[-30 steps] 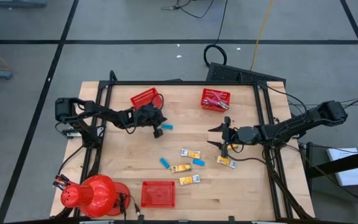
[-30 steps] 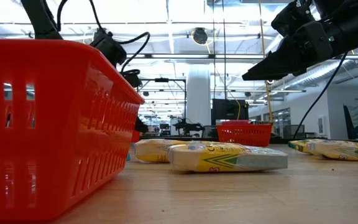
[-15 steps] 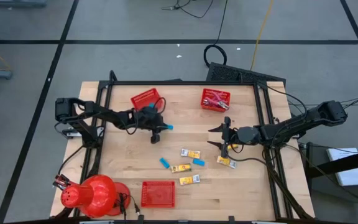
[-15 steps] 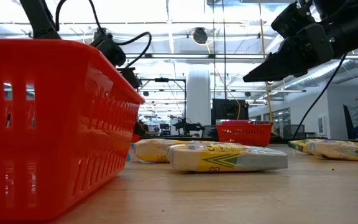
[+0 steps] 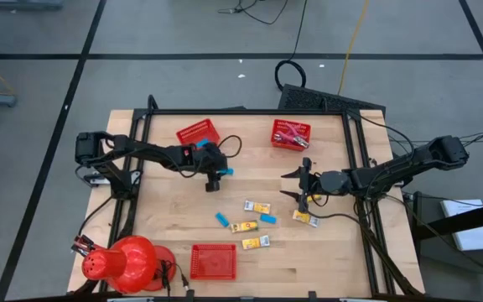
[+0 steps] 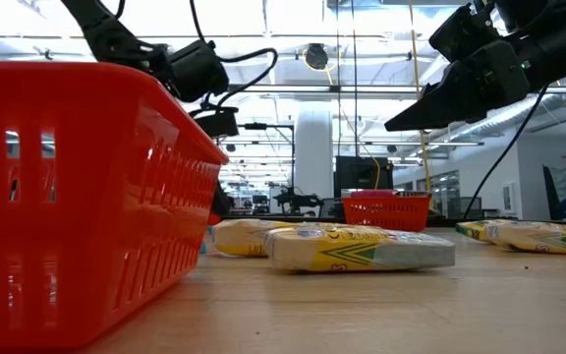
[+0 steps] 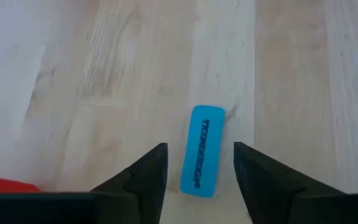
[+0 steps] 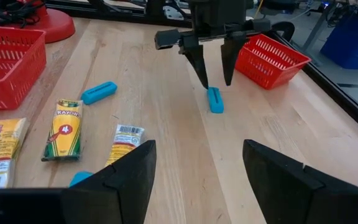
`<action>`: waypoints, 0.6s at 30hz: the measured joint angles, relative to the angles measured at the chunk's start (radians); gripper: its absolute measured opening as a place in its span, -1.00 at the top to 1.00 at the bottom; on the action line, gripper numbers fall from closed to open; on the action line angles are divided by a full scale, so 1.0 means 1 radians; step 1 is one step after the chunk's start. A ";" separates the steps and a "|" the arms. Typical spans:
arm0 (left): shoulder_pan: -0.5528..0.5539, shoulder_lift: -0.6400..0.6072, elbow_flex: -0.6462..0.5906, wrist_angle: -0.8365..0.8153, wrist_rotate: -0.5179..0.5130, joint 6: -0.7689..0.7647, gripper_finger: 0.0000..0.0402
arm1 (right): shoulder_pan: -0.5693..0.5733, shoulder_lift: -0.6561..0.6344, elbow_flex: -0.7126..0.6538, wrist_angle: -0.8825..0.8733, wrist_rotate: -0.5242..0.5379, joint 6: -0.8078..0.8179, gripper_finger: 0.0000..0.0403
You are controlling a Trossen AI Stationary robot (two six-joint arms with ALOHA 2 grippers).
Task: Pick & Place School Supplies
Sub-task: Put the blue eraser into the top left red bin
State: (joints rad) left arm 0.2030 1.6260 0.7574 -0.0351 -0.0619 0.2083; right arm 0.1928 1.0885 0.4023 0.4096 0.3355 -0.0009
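Note:
A light-blue block (image 7: pixel 202 151) lies flat on the wooden table, also seen as the blue block (image 5: pixel 225 171) in the high view. My left gripper (image 7: pixel 199 146) is open and points steeply down, one finger on each side of the block without touching it; the right wrist view shows its fingers (image 8: pixel 205 78) just above the block (image 8: pixel 214 99). My right gripper (image 5: pixel 288 184) hovers open and empty over the table's right half, near a yellow crayon packet (image 5: pixel 305 218). More packets (image 5: pixel 257 206) and blue blocks (image 5: pixel 222 220) lie mid-table.
Red mesh baskets stand at the far left (image 5: pixel 197 132), the far right (image 5: pixel 291 134) with red-handled tools inside, and the near edge (image 5: pixel 214 261). A big red dome (image 5: pixel 124 262) sits at the near left corner. Bare wood lies around the left gripper.
My left arm has raised its wrist and tipped its gripper more steeply down over the blue block, shifting a little toward it. The block has stayed where it lay. My right arm has kept still.

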 joint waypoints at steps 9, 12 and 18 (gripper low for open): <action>0.005 0.066 0.011 -0.006 0.000 0.016 0.08 | 0.000 0.000 0.000 0.005 -0.003 -0.008 -0.15; 0.011 0.115 0.047 -0.017 -0.013 0.015 0.08 | 0.000 0.000 0.000 0.008 -0.007 -0.011 -0.15; 0.020 0.200 0.147 -0.114 -0.010 0.020 0.08 | 0.001 0.000 0.000 0.009 -0.021 -0.011 -0.15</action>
State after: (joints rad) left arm 0.2230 1.8256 0.9041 -0.1495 -0.0722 0.2279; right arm 0.1940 1.0885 0.4023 0.4191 0.3148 -0.0116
